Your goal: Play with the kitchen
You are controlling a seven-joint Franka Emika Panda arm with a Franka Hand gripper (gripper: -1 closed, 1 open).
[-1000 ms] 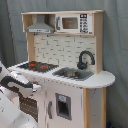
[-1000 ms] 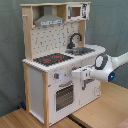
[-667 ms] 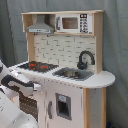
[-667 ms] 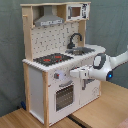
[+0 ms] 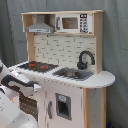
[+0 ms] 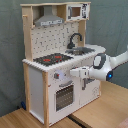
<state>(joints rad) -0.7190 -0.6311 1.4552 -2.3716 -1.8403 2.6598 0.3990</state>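
White and blue, the robot arm point(image 6: 107, 67) reaches in from the second exterior view's right. Its tool point(image 6: 76, 73) is right at the front of the kitchen point(image 6: 55, 60), just above the oven door point(image 6: 64, 96) (I cannot tell if it is gripping or let go). The kitchen stands on a wooden table point(image 6: 100, 112). Further back are the black and red hob point(image 6: 53, 59), the sink point(image 5: 73, 74) with its black tap point(image 5: 85, 59), then the grey hood point(image 5: 40, 25) and microwave point(image 5: 74, 23) up top.
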